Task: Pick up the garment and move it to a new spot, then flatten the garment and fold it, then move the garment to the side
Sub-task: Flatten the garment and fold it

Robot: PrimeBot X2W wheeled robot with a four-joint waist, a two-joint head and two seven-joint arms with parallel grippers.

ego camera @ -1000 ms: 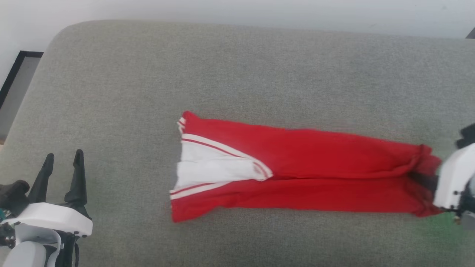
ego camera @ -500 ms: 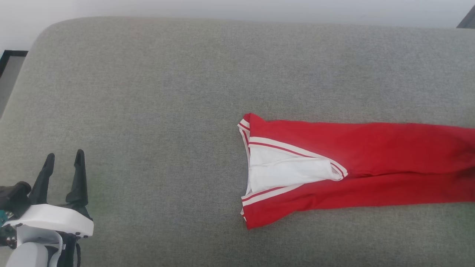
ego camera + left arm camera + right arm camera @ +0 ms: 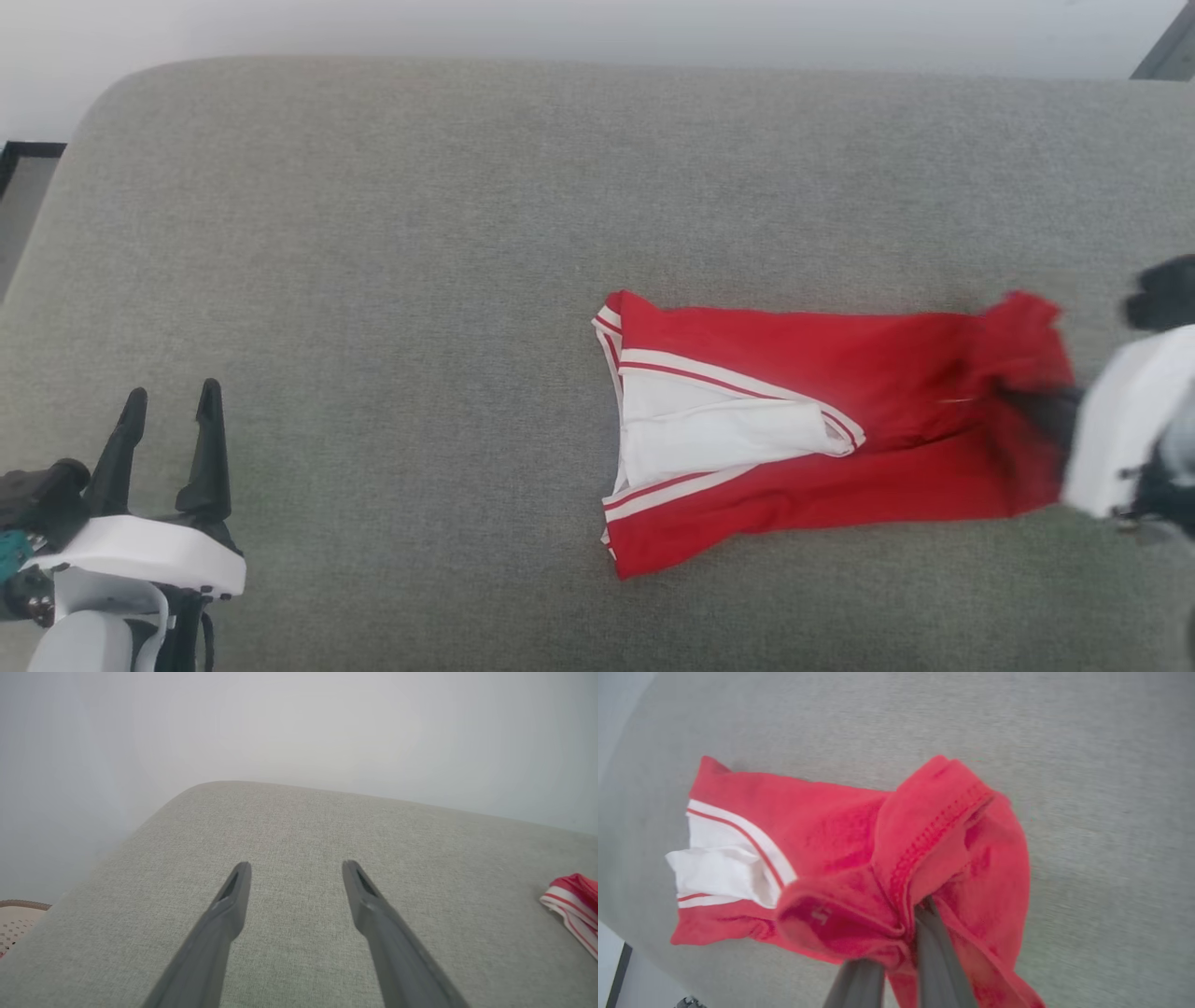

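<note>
Red garment (image 3: 840, 420) lies folded lengthwise, hem lifted.

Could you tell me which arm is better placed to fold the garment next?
Right: the right jaws are shut on the garment's hem, while the left jaws stand open over the cushion, apart from it.

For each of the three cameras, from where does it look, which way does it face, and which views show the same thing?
Head view: on the robot's head, facing down at the grey cushion and the garment; left gripper at lower left, right gripper at right edge.
Left wrist view: low over the cushion, facing a pale wall; left gripper open, holding nothing.
Right wrist view: above the garment, facing down; right gripper shut on its red cloth.
All three share the garment and cushion.
</note>
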